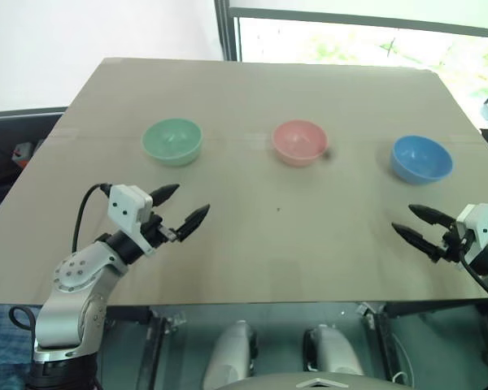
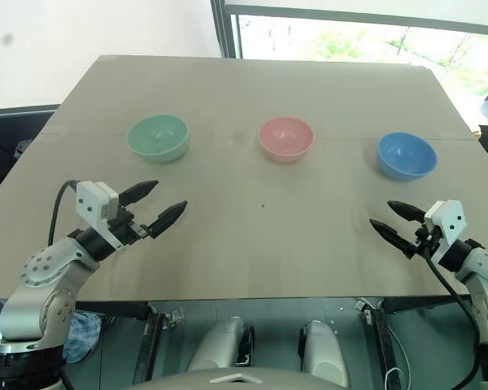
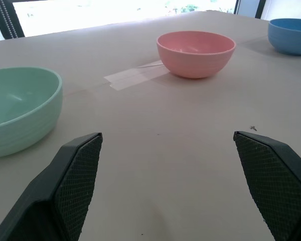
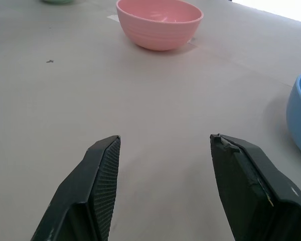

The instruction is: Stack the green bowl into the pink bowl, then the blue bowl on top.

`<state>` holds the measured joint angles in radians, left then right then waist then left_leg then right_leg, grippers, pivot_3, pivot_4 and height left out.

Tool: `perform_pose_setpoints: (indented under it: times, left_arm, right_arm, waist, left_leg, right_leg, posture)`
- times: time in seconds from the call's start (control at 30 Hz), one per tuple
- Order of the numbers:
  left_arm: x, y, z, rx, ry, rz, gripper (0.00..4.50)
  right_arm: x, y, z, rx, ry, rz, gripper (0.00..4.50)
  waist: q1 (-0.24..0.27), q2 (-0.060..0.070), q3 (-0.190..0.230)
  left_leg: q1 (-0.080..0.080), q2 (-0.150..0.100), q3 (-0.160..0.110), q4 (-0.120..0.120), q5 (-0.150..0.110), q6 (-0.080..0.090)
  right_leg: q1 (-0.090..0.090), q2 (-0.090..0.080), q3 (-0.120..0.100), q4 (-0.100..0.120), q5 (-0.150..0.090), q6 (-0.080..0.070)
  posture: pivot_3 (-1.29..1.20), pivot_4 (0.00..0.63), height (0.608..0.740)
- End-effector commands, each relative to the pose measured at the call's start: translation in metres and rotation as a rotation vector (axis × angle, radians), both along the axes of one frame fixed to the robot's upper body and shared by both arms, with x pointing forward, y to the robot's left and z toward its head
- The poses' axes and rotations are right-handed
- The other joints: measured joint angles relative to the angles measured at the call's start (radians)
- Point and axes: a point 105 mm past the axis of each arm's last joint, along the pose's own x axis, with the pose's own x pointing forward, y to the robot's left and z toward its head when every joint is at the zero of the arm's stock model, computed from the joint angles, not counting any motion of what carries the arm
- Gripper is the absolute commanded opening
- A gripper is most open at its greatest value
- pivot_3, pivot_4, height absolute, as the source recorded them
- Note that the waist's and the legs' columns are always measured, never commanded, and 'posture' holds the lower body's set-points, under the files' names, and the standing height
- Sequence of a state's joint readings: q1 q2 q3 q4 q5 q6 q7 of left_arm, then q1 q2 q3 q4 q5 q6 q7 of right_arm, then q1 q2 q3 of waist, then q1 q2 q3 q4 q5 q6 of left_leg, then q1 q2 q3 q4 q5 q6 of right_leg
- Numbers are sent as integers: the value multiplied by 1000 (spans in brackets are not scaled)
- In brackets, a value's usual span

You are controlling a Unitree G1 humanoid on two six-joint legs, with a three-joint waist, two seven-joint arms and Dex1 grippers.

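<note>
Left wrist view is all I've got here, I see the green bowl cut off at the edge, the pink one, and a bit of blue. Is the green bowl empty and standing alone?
Observer: Yes. The green bowl stands upright, empty, apart from the others on the table.
Operator: Where's the right pincer?
Observer: The right pincer hovers open near the table's front edge, nearer you than the blue bowl, not touching it.
Operator: How are the bowls laid out?
Observer: One row across: green on the robot's left, the pink bowl in the middle, blue on the right. The left pincer, open, sits short of the green bowl.
</note>
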<state>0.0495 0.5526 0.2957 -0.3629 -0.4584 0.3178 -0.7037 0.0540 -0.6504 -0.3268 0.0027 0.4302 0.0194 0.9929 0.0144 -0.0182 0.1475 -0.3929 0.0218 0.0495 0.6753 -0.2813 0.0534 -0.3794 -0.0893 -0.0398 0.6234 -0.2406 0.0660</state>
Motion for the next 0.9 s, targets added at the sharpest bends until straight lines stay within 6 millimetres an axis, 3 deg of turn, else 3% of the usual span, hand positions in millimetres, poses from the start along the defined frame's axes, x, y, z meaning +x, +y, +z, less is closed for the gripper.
perform_pose_setpoints:
  times: [0.03,0.4,0.73,0.9]
  left_arm:
    - [0,-5,13,15,-64,-39,4424]
    - [5,-6,16,6,-68,-55,4424]
    - [-1,-5,17,-17,-58,-70,4424]
    - [-8,-1,19,-26,-58,-86,4424]
  right_arm:
    - [0,2,9,-21,-48,14,3010]
    - [-2,8,9,-20,-62,20,3010]
    - [3,16,11,-18,-71,47,3010]
    - [23,28,28,-43,-90,50,3010]
  waist:
    - [0,0,0]
    - [0,0,0]
    - [0,0,0]
    - [-4,0,0]
  left_leg:
    - [0,0,0,0,0,0]
    - [0,0,0,0,0,0]
    - [0,0,0,0,0,0]
    - [0,0,0,0,0,0]
  right_leg:
    - [0,0,0,0,0,0]
    - [0,0,0,0,0,0]
    - [0,0,0,0,0,0]
    - [0,0,0,0,0,0]
  posture:
    - [0,150,740]
    - [0,150,740]
    - [0,150,740]
    - [0,150,740]
